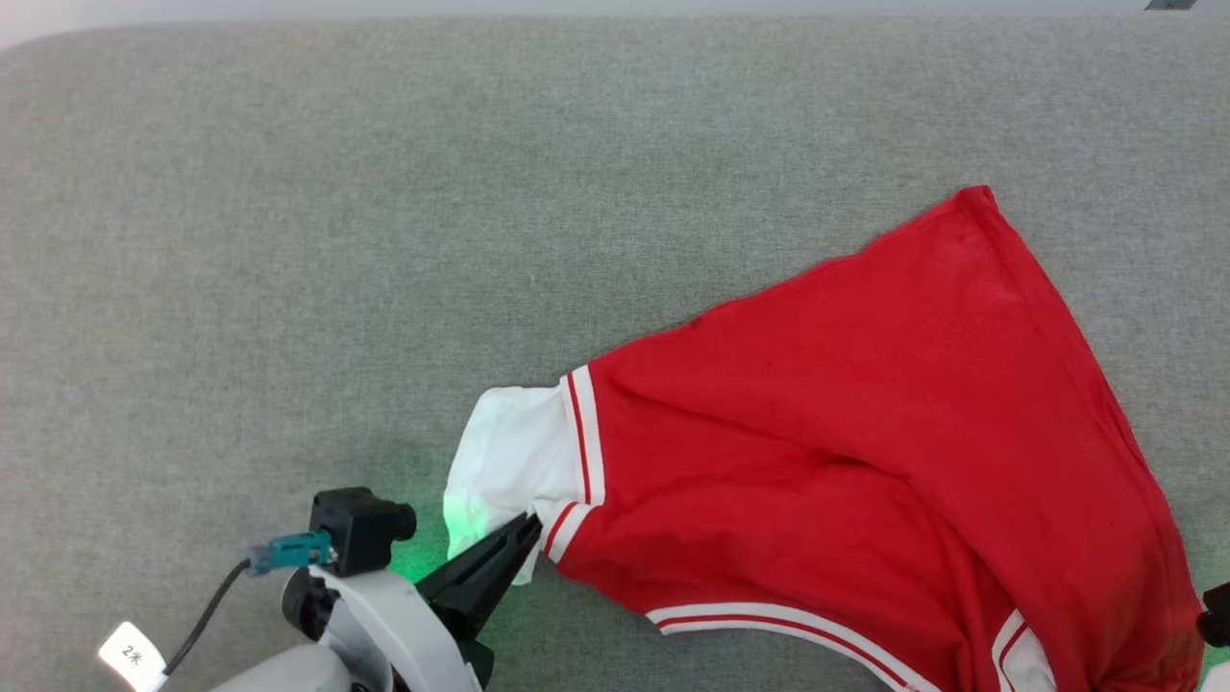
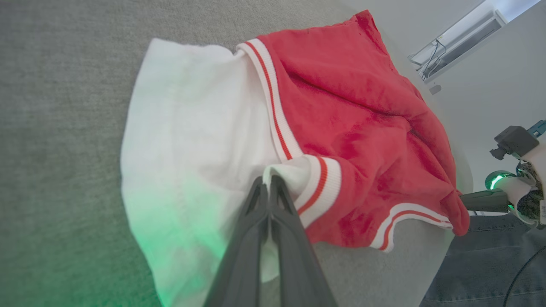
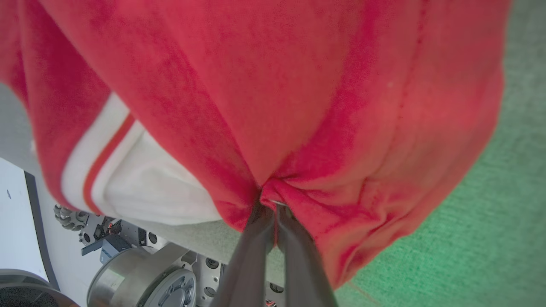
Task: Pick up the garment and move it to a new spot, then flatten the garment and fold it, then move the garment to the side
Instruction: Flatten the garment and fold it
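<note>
**A:** What is seen nearest the lens?

**B:** The left gripper (image 2: pixel 268 182) is seen with its fingers clenched on a small fold of the white panel (image 2: pixel 192 128). This is at the near edge of the grey table (image 1: pixel 288 240), a little left of the table's middle.

**A:** And the right gripper?

**B:** The right gripper (image 3: pixel 269 204) is clamped on a bunched red fold, also at the table's near edge but at its right end.

**A:** Where is the garment found?

**B:** The garment (image 1: pixel 865 432) is spread over the near right part of the table. One red corner is pointed toward the table's far right side. Deep creases are seen through the red body, so it cannot be called flat yet.

**A:** Why are two grips kept so far apart?

**B:** It is judged that the cloth is pinched at two near points so that it can be drawn taut between them. It could then be carried or dragged across the table without being bunched up. A single grip would probably leave it hanging in a heap.

**A:** What could go wrong?

**B:** Only thin folds are pinched, so a slip under tension is to be feared.
</note>
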